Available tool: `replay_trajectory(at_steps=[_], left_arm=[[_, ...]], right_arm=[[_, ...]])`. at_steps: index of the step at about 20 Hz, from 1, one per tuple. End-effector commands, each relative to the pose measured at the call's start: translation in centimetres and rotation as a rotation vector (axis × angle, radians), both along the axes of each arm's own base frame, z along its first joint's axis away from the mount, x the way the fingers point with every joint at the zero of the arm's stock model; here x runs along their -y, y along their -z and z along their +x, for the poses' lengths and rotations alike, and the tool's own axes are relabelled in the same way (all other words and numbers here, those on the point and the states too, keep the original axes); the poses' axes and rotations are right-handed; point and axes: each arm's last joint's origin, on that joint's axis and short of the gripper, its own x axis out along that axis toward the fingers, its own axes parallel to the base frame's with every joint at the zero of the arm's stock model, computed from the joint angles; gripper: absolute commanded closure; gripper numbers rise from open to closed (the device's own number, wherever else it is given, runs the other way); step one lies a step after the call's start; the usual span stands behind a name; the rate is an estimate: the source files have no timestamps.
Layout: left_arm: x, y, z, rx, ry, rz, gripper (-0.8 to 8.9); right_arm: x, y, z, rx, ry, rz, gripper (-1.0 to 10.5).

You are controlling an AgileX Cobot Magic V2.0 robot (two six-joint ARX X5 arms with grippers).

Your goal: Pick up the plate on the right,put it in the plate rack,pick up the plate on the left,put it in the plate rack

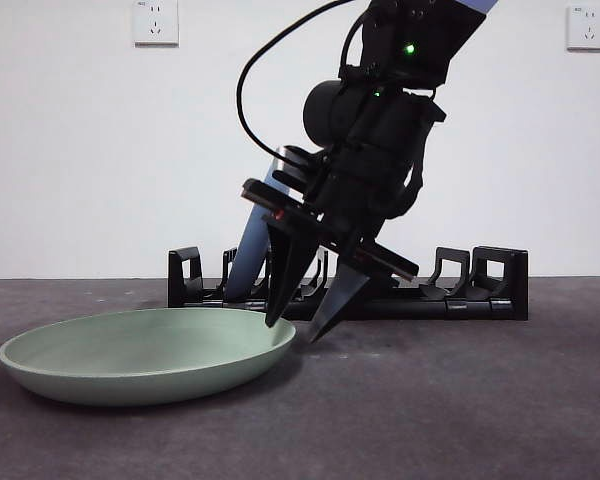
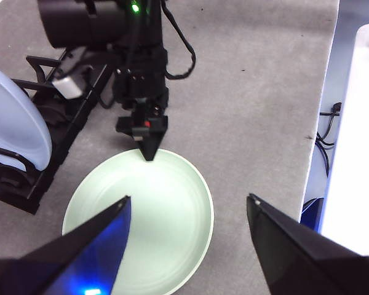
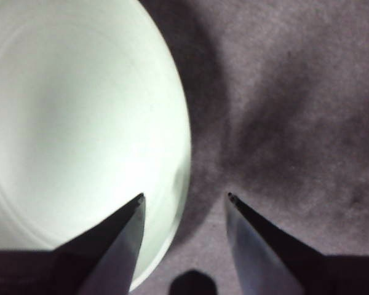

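Note:
A pale green plate (image 1: 130,355) (image 2: 141,221) (image 3: 67,123) lies flat on the grey table, left of centre in the front view. My right gripper (image 1: 291,332) (image 3: 185,195) (image 2: 149,147) is open and straddles the plate's right rim, one jaw over the inside, the other outside above the table. Behind it stands the black plate rack (image 1: 480,290) (image 2: 24,178), with a light blue plate (image 1: 248,250) (image 2: 12,123) standing upright in it near its left end. My left gripper (image 2: 189,197) hangs open high above the green plate, holding nothing.
The table's edge (image 2: 313,141) shows in the left wrist view, with cables (image 2: 329,114) and a white surface (image 2: 357,153) beyond it. Two wall sockets (image 1: 156,22) (image 1: 587,27) sit on the white wall behind the rack.

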Motion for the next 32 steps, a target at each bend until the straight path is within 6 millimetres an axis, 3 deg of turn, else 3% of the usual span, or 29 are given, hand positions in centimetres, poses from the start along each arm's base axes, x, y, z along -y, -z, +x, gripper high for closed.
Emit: replay_trajectory(at_steps=[1, 13, 17, 21, 23, 26, 28, 32], left_arm=[[0.1, -0.1, 0.0, 0.013, 0.015, -0.001, 4.94], [0.5, -0.1, -0.2, 0.011, 0.042, 0.0, 4.94], [0.6, 0.0, -0.4, 0.0, 0.056, 0.008, 4.94], [0.7, 0.1, -0.6, -0.008, 0.074, 0.014, 4.94], [0.8, 0.2, -0.7, -0.017, 0.083, 0.02, 4.94], [0.9, 0.3, -1.0, -0.011, 0.116, 0.039, 4.94], [1.2, 0.3, -1.1, 0.013, 0.162, 0.055, 4.94], [2.8, 0.9, -1.0, 0.021, 0.272, 0.1, 4.94]], right_arm=[[-0.1, 1.0, -0.2, -0.024, 0.008, -0.01, 7.3], [-1.0, 1.2, -0.6, -0.026, 0.03, 0.004, 7.3], [-1.0, 1.4, -0.5, -0.012, 0.042, -0.017, 9.2], [-1.1, 2.7, -0.3, -0.042, 0.066, -0.048, 9.2], [-1.1, 2.5, -0.2, -0.023, 0.072, -0.053, 9.6], [-0.9, 0.5, -0.3, 0.01, 0.075, -0.027, 9.6], [-0.1, -1.9, -0.5, 0.022, 0.078, -0.011, 9.6], [2.4, -8.9, -1.8, 0.097, 0.098, 0.051, 9.6]])
